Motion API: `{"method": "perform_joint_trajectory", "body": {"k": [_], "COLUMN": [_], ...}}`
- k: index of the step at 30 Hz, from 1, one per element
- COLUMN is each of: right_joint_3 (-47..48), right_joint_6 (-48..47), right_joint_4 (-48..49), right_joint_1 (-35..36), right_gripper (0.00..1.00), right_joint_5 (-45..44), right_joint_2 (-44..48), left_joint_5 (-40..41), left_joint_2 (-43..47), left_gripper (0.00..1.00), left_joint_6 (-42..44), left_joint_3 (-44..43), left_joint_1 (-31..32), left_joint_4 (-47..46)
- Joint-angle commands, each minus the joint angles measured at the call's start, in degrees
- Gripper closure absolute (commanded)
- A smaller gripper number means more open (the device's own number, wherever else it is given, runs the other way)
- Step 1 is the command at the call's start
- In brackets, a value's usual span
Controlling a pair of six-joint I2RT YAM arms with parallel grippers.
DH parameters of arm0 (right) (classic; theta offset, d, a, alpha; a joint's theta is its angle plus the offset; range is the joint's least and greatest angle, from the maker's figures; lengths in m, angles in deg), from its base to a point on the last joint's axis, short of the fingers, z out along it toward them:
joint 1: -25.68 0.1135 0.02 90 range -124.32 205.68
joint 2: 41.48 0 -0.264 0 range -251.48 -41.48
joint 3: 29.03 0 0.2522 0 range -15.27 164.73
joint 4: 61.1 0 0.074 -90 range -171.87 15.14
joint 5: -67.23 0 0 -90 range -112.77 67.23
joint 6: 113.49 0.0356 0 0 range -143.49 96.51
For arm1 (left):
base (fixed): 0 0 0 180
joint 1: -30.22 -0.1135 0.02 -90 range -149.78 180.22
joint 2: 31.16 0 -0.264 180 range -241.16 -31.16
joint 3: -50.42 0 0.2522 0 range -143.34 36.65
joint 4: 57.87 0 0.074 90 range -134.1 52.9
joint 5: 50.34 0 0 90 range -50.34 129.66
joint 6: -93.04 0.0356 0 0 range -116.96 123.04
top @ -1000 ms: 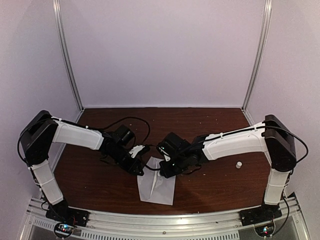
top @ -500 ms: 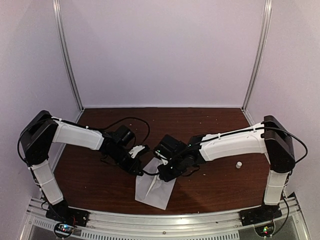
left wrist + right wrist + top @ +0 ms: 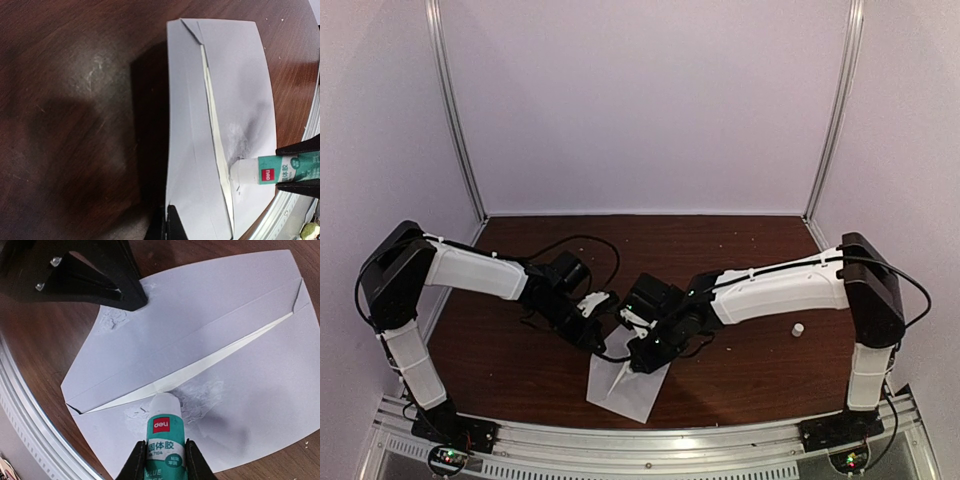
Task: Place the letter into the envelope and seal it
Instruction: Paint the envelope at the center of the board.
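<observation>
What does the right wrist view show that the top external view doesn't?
Right wrist only: the right pincer is shut on a green-labelled glue stick. The stick's tip sits at the gap under the flap of the envelope, with glue smears beside it. Top external only: a small white cylinder, perhaps the cap, lying apart on the table on the right arm's side. Both: the envelope near the table's front edge, with the shut left pincer at its edge.

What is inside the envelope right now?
A thin white strip of the letter shows along the open mouth of the envelope. The rest is covered by the envelope's paper, so how far in it sits cannot be seen.
</observation>
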Motion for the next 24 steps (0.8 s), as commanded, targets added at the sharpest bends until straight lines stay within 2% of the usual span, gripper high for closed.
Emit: {"method": "perform_joint_trajectory", "body": {"k": [1, 4, 11, 20, 22, 24], "right_joint_3": [0.4, 1.0, 2.3, -3.2, -5.9, -8.0], "right_joint_6": [-0.9, -0.9, 0.8, 3.3, 4.0, 4.7], "right_joint_4": [-3.7, -3.7, -3.4, 1.1, 2.5, 3.9], "right_joint_1": [1.6, 1.8, 1.5, -3.1, -4.2, -5.2], "right_gripper": [1.0, 1.0, 1.0, 1.0, 1.0, 1.0], "right_joint_5": [4.9, 5.3, -0.7, -4.6, -4.6, -4.3], "right_joint_2": [-2.6, -2.7, 1.1, 10.4, 12.5, 14.6], "left_joint_5": [0.5, 0.6, -1.6, 0.2, 0.5, 1.7], "left_joint_2": [0.3, 0.3, 0.4, -5.3, -6.1, -6.2], "left_gripper": [1.0, 1.0, 1.0, 1.0, 0.96, 0.86], "left_joint_6": [-0.5, -0.4, 1.9, 8.1, 7.9, 7.5], "left_joint_3": [-0.9, -0.9, -1.7, -11.9, -13.2, -14.2], "left_joint_1": [0.1, 0.1, 0.1, 0.1, 0.0, 0.1], "left_joint_4": [-2.6, -2.7, -2.6, 5.1, 5.2, 5.1]}}
